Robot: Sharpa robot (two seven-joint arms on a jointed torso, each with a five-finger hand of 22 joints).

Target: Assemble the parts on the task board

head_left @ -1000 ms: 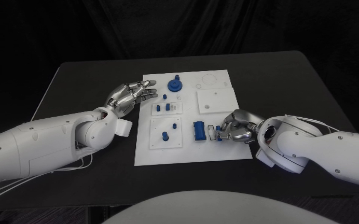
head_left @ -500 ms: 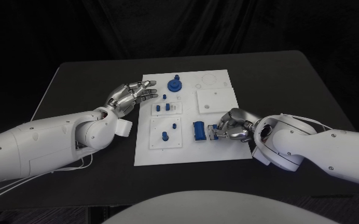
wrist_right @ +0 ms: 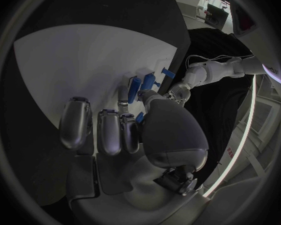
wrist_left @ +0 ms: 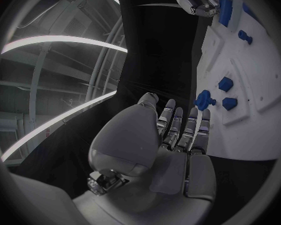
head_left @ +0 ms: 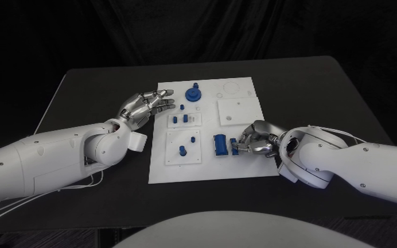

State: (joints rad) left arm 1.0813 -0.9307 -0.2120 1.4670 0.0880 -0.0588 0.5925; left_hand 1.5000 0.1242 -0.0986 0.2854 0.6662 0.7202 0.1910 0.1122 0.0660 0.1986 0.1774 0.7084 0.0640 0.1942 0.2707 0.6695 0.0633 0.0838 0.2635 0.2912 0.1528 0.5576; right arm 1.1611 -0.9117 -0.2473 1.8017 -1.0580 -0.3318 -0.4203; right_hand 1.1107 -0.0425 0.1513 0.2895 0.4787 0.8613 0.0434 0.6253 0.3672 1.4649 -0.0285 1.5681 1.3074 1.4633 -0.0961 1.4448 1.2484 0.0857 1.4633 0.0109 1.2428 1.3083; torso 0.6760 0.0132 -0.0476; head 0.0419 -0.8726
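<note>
The white task board (head_left: 207,165) lies mid-table. On it are a round blue part (head_left: 193,93), several small blue pegs (head_left: 187,117) and an upright blue block (head_left: 220,144). My right hand (head_left: 255,139) hovers over the board's right side, fingers curled, pinching a small blue part (head_left: 234,147) just right of the block. In the right wrist view that small blue part (wrist_right: 139,117) peeks out between thumb and fingers, close to the blue block (wrist_right: 134,87). My left hand (head_left: 147,105) hovers at the board's left edge, fingers straight and apart, holding nothing. The left wrist view shows the left hand (wrist_left: 178,135) near the round part (wrist_left: 205,100).
One raised white plate sits on the board's right half, and smaller ones (head_left: 183,147) carry the pegs on its left half. Black table (head_left: 99,87) surrounds the board on all sides.
My right hand has edged left, bringing the small blue part closer to the blue block. The left hand has not moved.
</note>
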